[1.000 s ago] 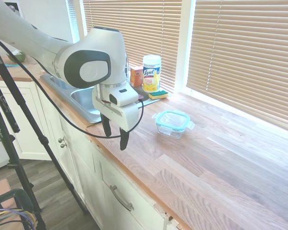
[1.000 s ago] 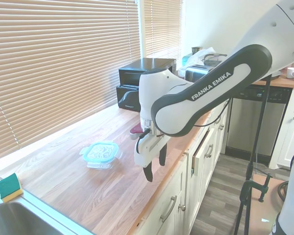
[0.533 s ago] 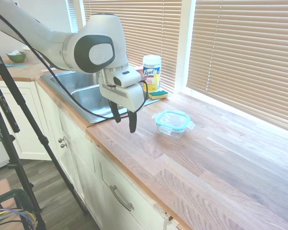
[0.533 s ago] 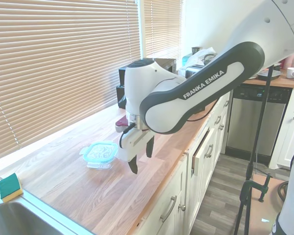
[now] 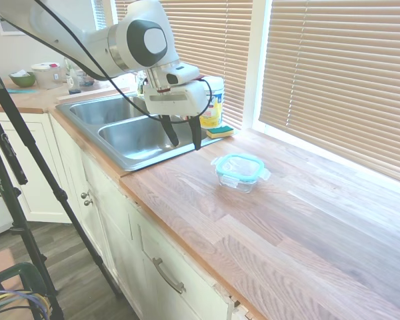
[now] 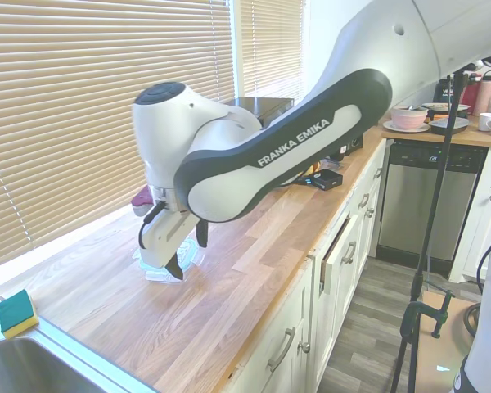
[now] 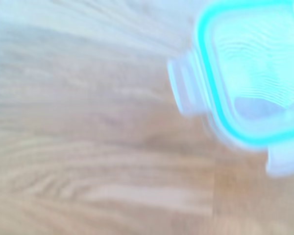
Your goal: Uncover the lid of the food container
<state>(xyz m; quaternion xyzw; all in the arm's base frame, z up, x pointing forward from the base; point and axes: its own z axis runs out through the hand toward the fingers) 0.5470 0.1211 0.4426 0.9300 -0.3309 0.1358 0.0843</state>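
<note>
Small shallow clear glass rounded-rectangle food container point(image 5: 238, 180) sits on the light wooden countertop point(image 5: 307, 233), out from the window blinds point(image 5: 340, 73), with its flat clear teal-rimmed lid point(image 5: 240, 164) on top, side tabs sticking out. White arm's two-finger gripper point(image 5: 183, 135) hangs above the counter edge by the steel double sink point(image 5: 123, 133), dark fingers point(image 5: 197, 135) pointing down and spread apart, nothing between them. Container is near the gripper but apart from it, on the counter side away from the sink, lower than the fingertips; no contact. In the second exterior view the gripper point(image 6: 186, 252) overlaps the container point(image 6: 151, 268) and hides most of it. Wrist view is blurred: teal lid rim point(image 7: 220, 112) and a tab over wood grain. Yellow-labelled wipes canister point(image 5: 213, 107) and yellow-green sponge point(image 5: 220, 131) stand behind the gripper by the window.
</note>
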